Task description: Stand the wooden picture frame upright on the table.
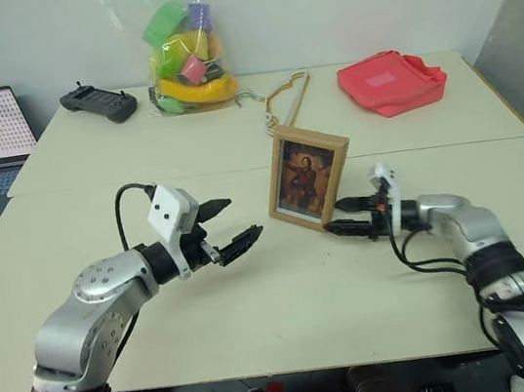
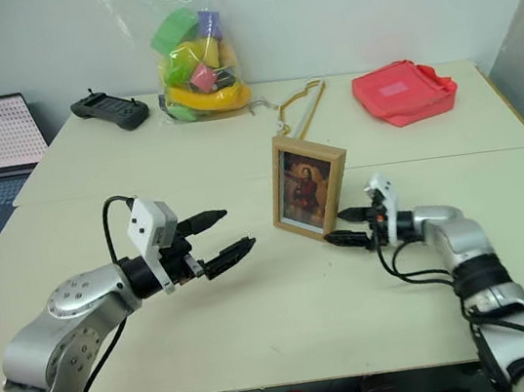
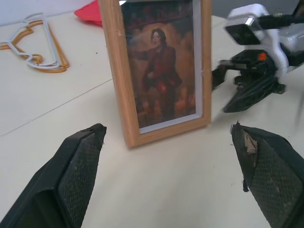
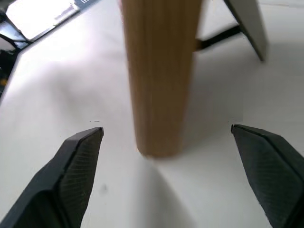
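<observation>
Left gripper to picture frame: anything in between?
Nothing. Bare table separates the open left gripper from the upright wooden picture frame; the left wrist view shows the same.

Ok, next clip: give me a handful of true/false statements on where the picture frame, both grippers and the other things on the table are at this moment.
1. The wooden picture frame stands upright on the table. True.
2. The right gripper is clamped on the frame. False: its fingers are apart, beside the frame's edge, not gripping it.
3. The left gripper is open and holds nothing. True.
4. The red bag lies between the two grippers. False: it lies at the far side of the table, behind the frame.
5. The frame shows its dark back panel to the head camera. False: the portrait side faces the camera.
</observation>
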